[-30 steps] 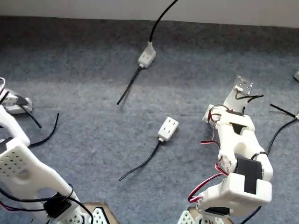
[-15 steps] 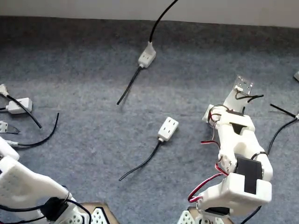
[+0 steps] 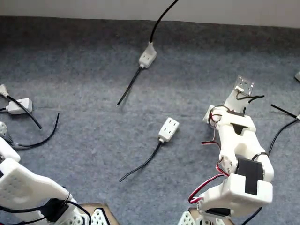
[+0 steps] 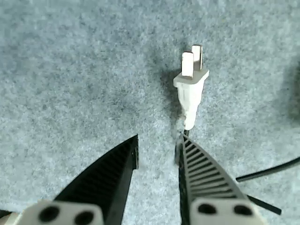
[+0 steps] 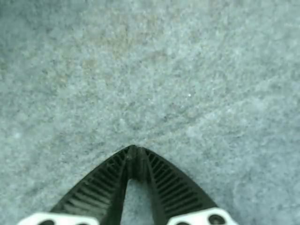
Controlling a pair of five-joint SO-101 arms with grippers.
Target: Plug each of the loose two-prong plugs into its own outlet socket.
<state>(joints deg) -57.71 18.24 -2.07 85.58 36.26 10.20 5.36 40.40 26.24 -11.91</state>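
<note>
A white two-prong plug lies flat on the grey carpet, prongs pointing away from my left gripper. That gripper is open and holds nothing. One of its fingertips sits at the plug's cord end. My right gripper is shut and empty above bare carpet. One white outlet socket lies mid-carpet with a black cord, and another socket lies farther back. At the left edge are a small white plug and a white socket block.
Black cords trail over the carpet near the left arm and past the right arm. Another cord runs off the right edge. A pale wall borders the far side.
The left arm has drawn back toward the near left corner, uncovering the plug and socket block at the left edge. The right arm has not moved.
</note>
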